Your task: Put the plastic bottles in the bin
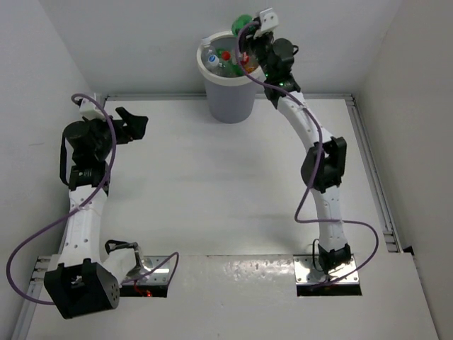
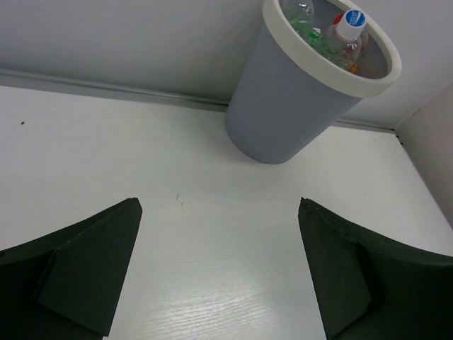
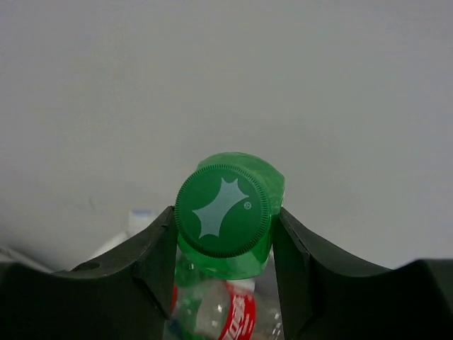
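The light-grey bin (image 1: 230, 99) stands at the back of the table and holds several plastic bottles (image 1: 225, 60). My right gripper (image 1: 249, 35) hangs over the bin's rim, shut on a green bottle (image 1: 243, 22). In the right wrist view this green bottle (image 3: 223, 212) faces me cap first, and both fingers (image 3: 156, 248) of the right gripper (image 3: 226, 210) touch it. Below it lies a clear bottle with a red label (image 3: 230, 312). My left gripper (image 1: 138, 127) hovers open at the left with nothing in it. From the left wrist the left gripper (image 2: 219, 205) looks towards the bin (image 2: 283, 106), where a bottle with a white and blue cap (image 2: 350, 25) shows inside.
White walls enclose the table on the back, left and right. A raised rail (image 1: 371, 177) runs along the right side. The arm bases (image 1: 329, 269) sit at the near edge, with purple cables looping beside them.
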Available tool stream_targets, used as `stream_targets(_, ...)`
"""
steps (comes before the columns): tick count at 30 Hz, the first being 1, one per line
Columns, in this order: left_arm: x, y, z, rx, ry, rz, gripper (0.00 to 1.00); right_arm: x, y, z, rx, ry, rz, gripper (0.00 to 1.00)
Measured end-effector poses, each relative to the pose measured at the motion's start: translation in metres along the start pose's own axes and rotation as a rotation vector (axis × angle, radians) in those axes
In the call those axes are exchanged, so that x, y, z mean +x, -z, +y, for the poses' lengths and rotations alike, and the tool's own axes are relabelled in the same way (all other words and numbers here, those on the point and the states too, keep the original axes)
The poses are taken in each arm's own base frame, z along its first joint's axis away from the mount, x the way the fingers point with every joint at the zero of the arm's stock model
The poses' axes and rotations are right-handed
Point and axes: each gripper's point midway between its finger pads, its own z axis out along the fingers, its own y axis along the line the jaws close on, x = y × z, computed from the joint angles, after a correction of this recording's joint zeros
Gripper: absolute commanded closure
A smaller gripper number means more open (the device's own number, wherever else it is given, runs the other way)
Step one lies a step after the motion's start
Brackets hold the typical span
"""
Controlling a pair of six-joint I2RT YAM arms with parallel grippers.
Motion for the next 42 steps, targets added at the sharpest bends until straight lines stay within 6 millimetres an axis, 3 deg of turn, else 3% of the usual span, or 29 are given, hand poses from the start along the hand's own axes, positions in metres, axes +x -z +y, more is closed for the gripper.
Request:
stream_targets(3,0.009,-0.006,0.004,-0.003,0.019,0.023,0.00,0.076,0.001,0.008,-0.011,-0.009,0.107,0.99)
stream_targets(5,0.015,-0.010,0.005,-0.003,0.030,0.038,0.00,0.099,0.002,0.011,-0.011,-0.009,0.132,0.98)
stream_targets(7,0.020,-0.012,0.007,-0.005,0.039,0.049,0.00,0.102,0.001,0.012,-0.010,-0.009,0.122,0.98)
stream_targets(11,0.023,-0.013,0.009,-0.009,0.045,0.056,0.00,0.085,-0.006,0.008,0.007,0.004,0.045,0.87)
stream_targets(14,0.024,-0.013,0.009,-0.009,0.044,0.055,0.00,0.076,-0.009,0.006,0.013,0.009,0.001,0.68)
stream_targets(19,0.030,-0.013,0.011,-0.013,0.050,0.067,0.00,0.085,-0.010,0.007,0.011,0.023,-0.009,0.63)
stream_targets(20,0.030,-0.013,0.011,-0.013,0.050,0.066,0.00,0.087,-0.010,0.008,0.010,0.026,-0.012,0.59)
stream_targets(24,0.031,-0.012,0.011,-0.014,0.052,0.071,0.00,0.099,-0.009,0.013,-0.012,0.037,-0.007,0.25)
stream_targets(27,0.034,-0.010,0.012,-0.024,0.056,0.097,0.00,0.099,-0.009,0.014,-0.018,0.052,-0.011,0.15)
stream_targets(31,0.026,-0.007,0.008,-0.029,0.043,0.109,0.00,0.092,-0.011,0.020,-0.034,0.054,-0.034,0.12)
stream_targets(34,0.009,-0.005,0.003,-0.026,-0.002,0.095,0.00,0.081,-0.009,0.028,-0.052,0.039,-0.025,0.05)
stream_targets(37,-0.013,-0.002,-0.002,-0.049,-0.071,0.074,0.00,0.055,0.006,0.032,-0.074,-0.005,0.042,0.01)
stream_targets(39,-0.023,0.002,-0.004,-0.078,-0.109,0.068,0.00,0.005,0.025,0.028,-0.080,-0.022,0.054,0.01)
stream_targets(41,-0.031,0.007,-0.002,-0.117,-0.153,0.071,0.00,-0.050,0.055,0.020,-0.089,-0.040,0.074,0.01)
stream_targets(42,-0.034,0.010,0.001,-0.139,-0.170,0.074,0.00,-0.088,0.077,0.011,-0.090,-0.043,0.070,0.01)
